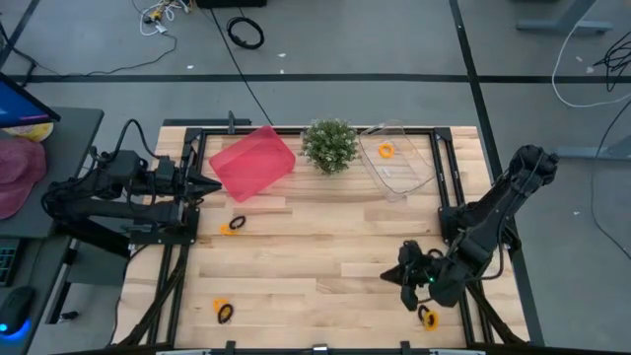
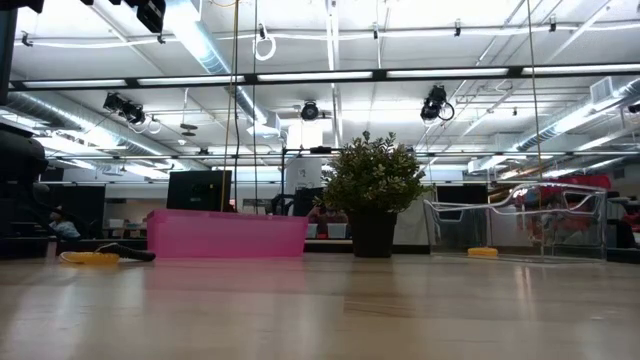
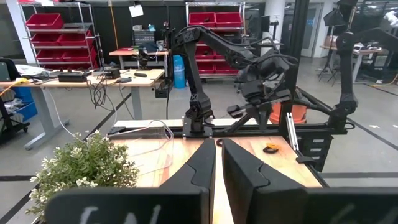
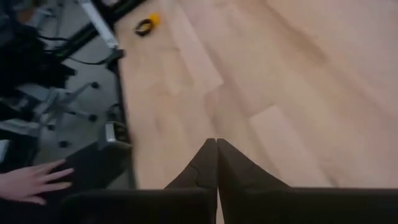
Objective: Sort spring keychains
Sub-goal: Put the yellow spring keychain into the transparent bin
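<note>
Five spring keychains show in the high view. An orange-and-black pair (image 1: 233,226) lies left of centre, also in the low view (image 2: 95,258). Another (image 1: 224,312) lies near the front left, also in the right wrist view (image 4: 147,23). One (image 1: 427,317) lies at the front right, one partly behind my right gripper, and an orange one (image 1: 385,150) rests inside the clear container (image 1: 402,166). My right gripper (image 1: 387,275) (image 4: 216,146) is shut and holds nothing, over bare wood just left of the front-right keychain. My left gripper (image 1: 209,184) (image 3: 217,155) waits level at the left edge, shut, beside the pink bin (image 1: 252,163).
A small potted plant (image 1: 329,145) stands at the back centre between the pink bin and the clear container. Black frame rails (image 1: 177,266) run along the table's sides. A person's hand (image 4: 31,180) shows off the table near its front edge, right of centre.
</note>
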Tool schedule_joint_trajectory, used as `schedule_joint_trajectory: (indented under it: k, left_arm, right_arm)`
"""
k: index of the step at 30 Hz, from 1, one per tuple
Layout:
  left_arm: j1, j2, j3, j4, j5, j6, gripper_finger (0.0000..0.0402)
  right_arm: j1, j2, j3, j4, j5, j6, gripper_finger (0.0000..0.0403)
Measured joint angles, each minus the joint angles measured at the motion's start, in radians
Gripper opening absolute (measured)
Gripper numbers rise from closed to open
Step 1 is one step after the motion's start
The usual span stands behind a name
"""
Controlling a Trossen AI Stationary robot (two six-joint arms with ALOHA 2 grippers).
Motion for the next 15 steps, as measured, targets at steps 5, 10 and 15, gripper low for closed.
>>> schedule_joint_trajectory:
  k: [5,10,15]
  left_arm:
    - [0.000,0.000,0.000,0.000,0.000,0.000,0.0030]
    - [0.000,0.000,0.000,0.000,0.000,0.000,0.0030]
    - [0.000,0.000,0.000,0.000,0.000,0.000,0.0030]
  right_arm:
    - [0.041,0.041,0.000,0.083,0.000,-0.035,0.0004]
    - [0.086,0.091,0.000,0.147,0.001,-0.095,0.0014]
    - [0.106,0.125,0.000,0.250,0.000,-0.137,0.0024]
